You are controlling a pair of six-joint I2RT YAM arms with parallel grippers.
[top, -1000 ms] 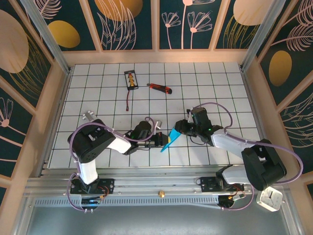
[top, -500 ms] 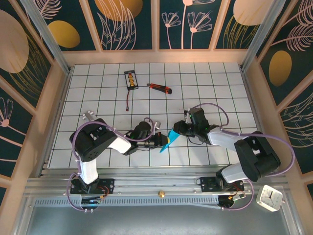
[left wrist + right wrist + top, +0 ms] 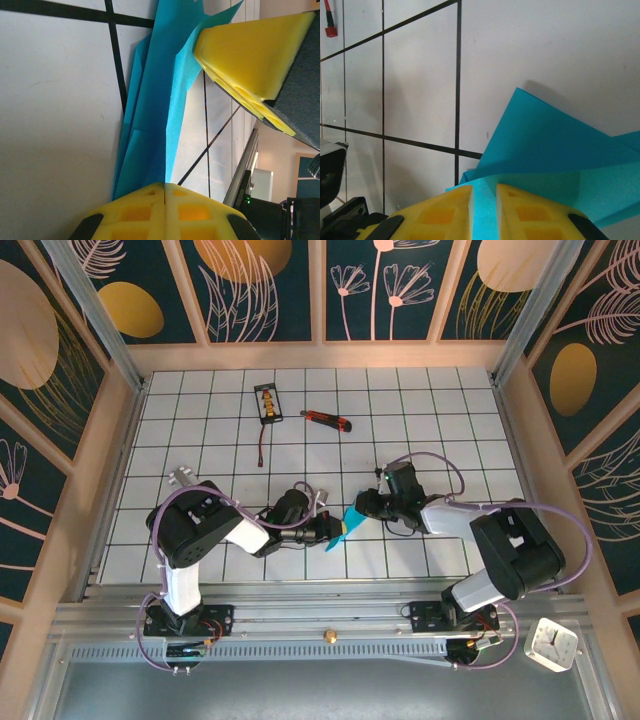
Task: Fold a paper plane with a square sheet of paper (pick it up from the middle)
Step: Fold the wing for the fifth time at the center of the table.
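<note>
Cyan paper plane (image 3: 345, 523) lies low at near-centre of tabletop (image 3: 200, 430), between both arms. Near-left end: left fingers (image 3: 135, 212) fully closed on it. Far-right end: right fingers (image 3: 535, 210) almost closed, paper between them but not yet pinched. Risk: opposing pull tears crease; loose pinch lets paper slip.

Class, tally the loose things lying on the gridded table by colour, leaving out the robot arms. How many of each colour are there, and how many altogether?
Cyan-blue: 1, the folded paper
Red and black: 1, the utility knife
Black with a yellow label: 1, the small pack
Total: 3
</note>
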